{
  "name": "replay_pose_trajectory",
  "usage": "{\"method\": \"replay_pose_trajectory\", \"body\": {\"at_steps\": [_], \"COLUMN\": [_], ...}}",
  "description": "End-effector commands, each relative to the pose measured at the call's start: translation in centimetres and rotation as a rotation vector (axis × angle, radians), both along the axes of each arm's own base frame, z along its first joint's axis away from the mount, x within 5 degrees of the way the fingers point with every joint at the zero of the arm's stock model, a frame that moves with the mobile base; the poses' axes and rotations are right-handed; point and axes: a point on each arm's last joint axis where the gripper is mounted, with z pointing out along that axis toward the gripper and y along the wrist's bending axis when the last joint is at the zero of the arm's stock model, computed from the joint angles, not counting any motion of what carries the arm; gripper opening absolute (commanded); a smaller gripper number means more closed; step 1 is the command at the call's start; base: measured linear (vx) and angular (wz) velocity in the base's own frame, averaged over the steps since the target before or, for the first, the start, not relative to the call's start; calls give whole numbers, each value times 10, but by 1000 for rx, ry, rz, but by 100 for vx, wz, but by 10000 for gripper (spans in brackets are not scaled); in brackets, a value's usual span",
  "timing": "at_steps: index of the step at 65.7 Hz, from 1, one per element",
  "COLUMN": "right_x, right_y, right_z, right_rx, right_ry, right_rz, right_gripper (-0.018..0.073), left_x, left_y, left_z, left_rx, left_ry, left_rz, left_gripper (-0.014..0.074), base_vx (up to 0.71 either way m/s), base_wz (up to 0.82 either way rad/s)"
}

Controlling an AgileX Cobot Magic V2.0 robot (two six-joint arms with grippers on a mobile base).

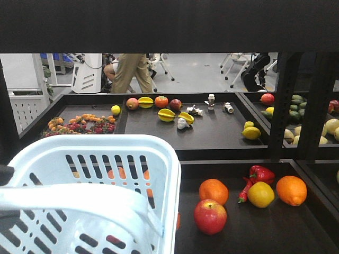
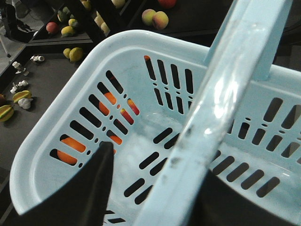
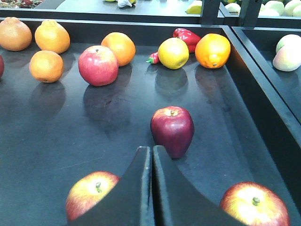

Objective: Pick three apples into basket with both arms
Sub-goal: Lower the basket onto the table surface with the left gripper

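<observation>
The fruit lay on a flat, black, slightly shiny shelf tray [image 3: 70, 136] with low walls. More black trays sat behind it, and at the top of the front view there was a grey floor and a person's legs in tan trousers [image 1: 130, 71].

The pale blue plastic basket [image 1: 95, 174] with long slots in its sides filled the lower left of the front view. Its wide, smooth handle band [image 2: 225, 94] ran across the top. A round, shiny red apple with a yellow patch [image 1: 210, 216] sat on the tray just right of the basket, near a bumpy round orange [image 1: 214, 191].

In the right wrist view, a dark red apple [image 3: 172, 130] sat in the middle. Two more red-and-yellow apples [image 3: 89, 193] [image 3: 254, 204] sat at the bottom left and bottom right. A yellow lemon [image 3: 173, 52] and a red pepper [image 3: 187, 37] lay at the top.

The black right gripper [image 3: 151, 149] pointed at the dark apple from the bottom middle, fingers pressed together with nothing between them. The black left gripper [image 2: 157, 160] hung over the basket with the handle between its fingers. I could not tell if they squeezed it.
</observation>
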Motion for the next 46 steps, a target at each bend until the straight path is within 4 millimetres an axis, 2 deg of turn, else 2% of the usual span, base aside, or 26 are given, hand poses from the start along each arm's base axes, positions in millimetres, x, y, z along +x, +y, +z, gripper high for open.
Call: {"method": "replay_pose_trajectory", "body": {"at_steps": [1,24,37,41,46], "right_x": [2,2,2,2,2], "right_y": [0,0,0,0,0], "right_z": [6,6,6,6,6], "right_rx": [-7,-7,-7,-7,-7], "right_ry": [-61,-61,-61,-61,-63], "right_rz": [-5,-5,-5,-5,-5], "right_gripper": [-4,-4,-4,-4,-4], "left_x": [-1,-1,-2,8,31], "left_y": [0,0,-2,-5,-14], "left_z": [19,20,21,21,17], "left_rx": [-118,-130,-243,-258,-240], "left_ry": [-104,-115,0,-8,-22], "left_rz": [14,20,54,70,103], "left_gripper": [-8,-8,-6,-6,-7], "base_vx": [0,0,0,0,0], "base_wz": [0,0,0,0,0]}}
